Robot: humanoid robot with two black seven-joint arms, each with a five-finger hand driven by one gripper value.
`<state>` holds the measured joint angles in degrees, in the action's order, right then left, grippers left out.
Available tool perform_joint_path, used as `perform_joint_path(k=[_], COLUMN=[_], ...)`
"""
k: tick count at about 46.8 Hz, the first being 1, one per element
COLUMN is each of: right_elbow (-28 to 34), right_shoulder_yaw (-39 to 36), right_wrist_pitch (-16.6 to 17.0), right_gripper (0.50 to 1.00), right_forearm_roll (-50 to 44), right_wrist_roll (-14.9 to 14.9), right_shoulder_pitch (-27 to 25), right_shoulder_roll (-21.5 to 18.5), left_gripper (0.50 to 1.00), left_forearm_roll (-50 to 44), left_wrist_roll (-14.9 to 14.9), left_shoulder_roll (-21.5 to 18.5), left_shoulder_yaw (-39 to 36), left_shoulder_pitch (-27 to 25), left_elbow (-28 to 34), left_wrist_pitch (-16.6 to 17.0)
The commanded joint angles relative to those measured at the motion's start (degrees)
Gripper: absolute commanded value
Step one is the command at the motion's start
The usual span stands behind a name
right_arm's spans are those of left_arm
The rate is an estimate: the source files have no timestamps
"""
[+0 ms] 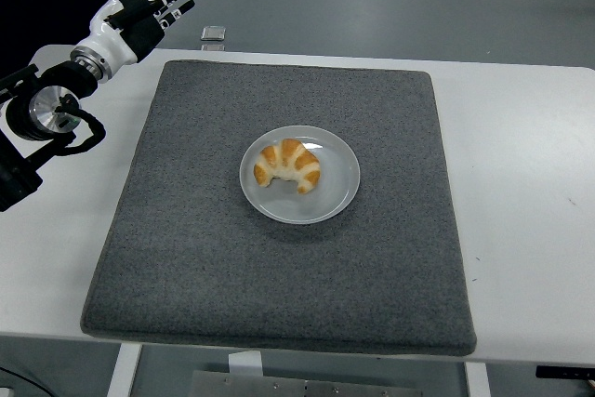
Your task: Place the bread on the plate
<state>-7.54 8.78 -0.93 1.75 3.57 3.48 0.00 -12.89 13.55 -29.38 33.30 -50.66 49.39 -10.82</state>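
Croissant (288, 165) on plate (340, 194), grey mat (186, 248) beneath, left hand (139, 8) well apart.

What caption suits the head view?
Croissant rests on the plate; left hand open, off the mat's corner.

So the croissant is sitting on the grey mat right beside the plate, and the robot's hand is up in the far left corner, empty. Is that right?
Not quite. The head view shows the croissant lying on the white plate, not beside it; the plate itself rests on the grey mat. The rest holds: the left hand is up at the far left corner, fingers spread, empty.
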Motion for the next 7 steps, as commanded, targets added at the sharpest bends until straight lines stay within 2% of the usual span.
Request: perform_joint_path(k=[1, 7], right_elbow=[0.0, 0.0], right_shoulder_yaw=[0.1, 0.1], right_wrist_pitch=[0.0, 0.0], right_gripper=[0.932, 0.932], right_forearm_roll=[-0.2, -0.2], right_wrist_roll=[0.0, 0.0], right_shoulder_pitch=[0.0, 0.0], right_shoulder_roll=[0.0, 0.0], left_gripper=[1.0, 1.0], left_forearm_roll=[-0.2, -0.2], left_wrist_roll=[0.1, 0.1], left_shoulder_roll=[1.4, 2.9], left_shoulder_yaw=[2.6, 5.0], left_shoulder_pitch=[1.8, 3.3], left_elbow=[0.0, -1.0], left_wrist_pitch=[0.0, 0.4])
